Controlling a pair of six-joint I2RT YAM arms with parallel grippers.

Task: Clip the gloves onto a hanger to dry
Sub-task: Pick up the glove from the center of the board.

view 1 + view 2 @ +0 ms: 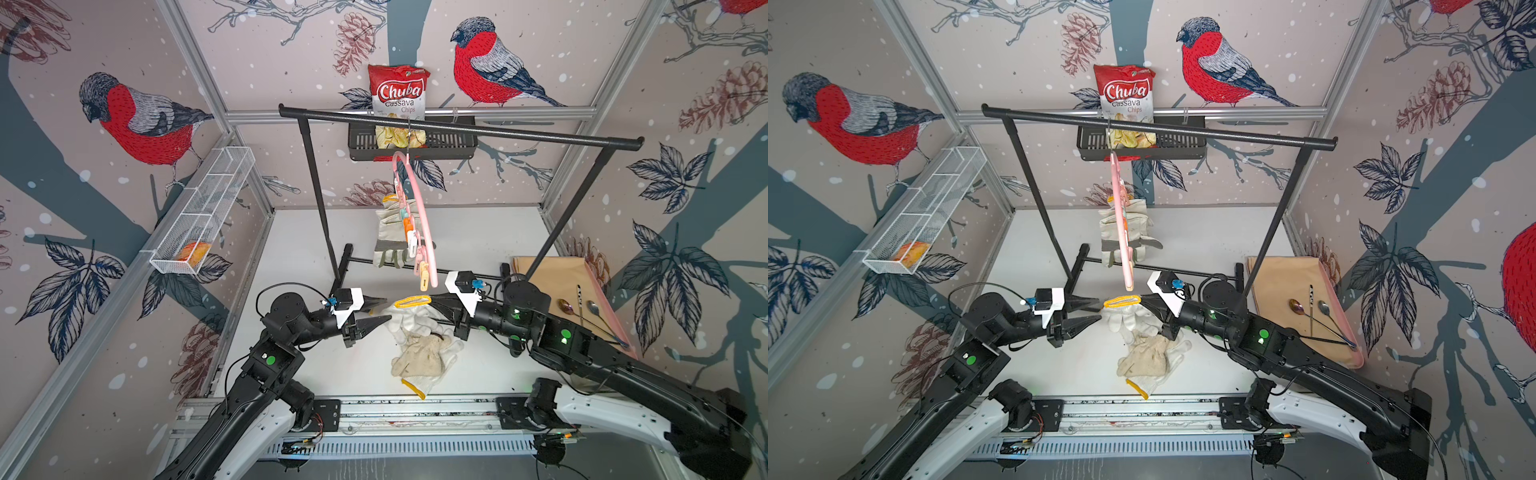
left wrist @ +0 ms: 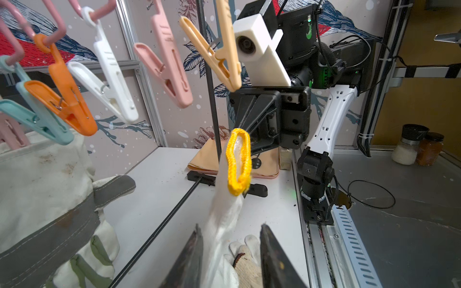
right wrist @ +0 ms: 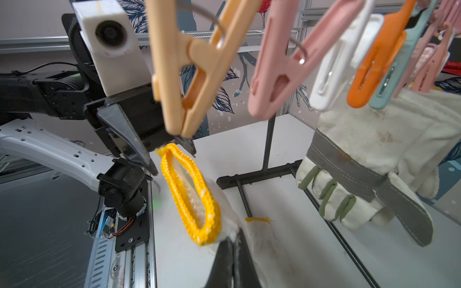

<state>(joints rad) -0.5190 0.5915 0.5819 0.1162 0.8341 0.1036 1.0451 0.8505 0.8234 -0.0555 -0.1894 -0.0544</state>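
Note:
A white knitted glove with a yellow cuff [image 1: 412, 301] [image 1: 1122, 301] is held up off the table between my two grippers. My right gripper [image 1: 430, 298] [image 3: 235, 233] is shut on the fabric just below the cuff [image 3: 192, 194]. On the opposite side my left gripper [image 1: 385, 309] [image 2: 229, 230] stands open, its fingers on either side of the glove's body [image 2: 222, 219]. Above hangs the pink hanger [image 1: 420, 216] [image 1: 1121, 232], its cream peg [image 3: 189, 69] [image 2: 219, 54] right over the cuff. A leather glove [image 1: 388, 237] [image 3: 369, 154] is clipped to the hanger's far end. More gloves [image 1: 424, 357] lie piled on the table.
The hanger's hook is on a black garment rack [image 1: 457, 129], whose base bar [image 1: 415, 266] crosses the table behind the grippers. A tan cloth [image 1: 552, 278] with spoons [image 1: 582, 311] lies at the right. A black basket with a chips bag [image 1: 399, 91] and a white wire basket [image 1: 203, 212] hang on the walls.

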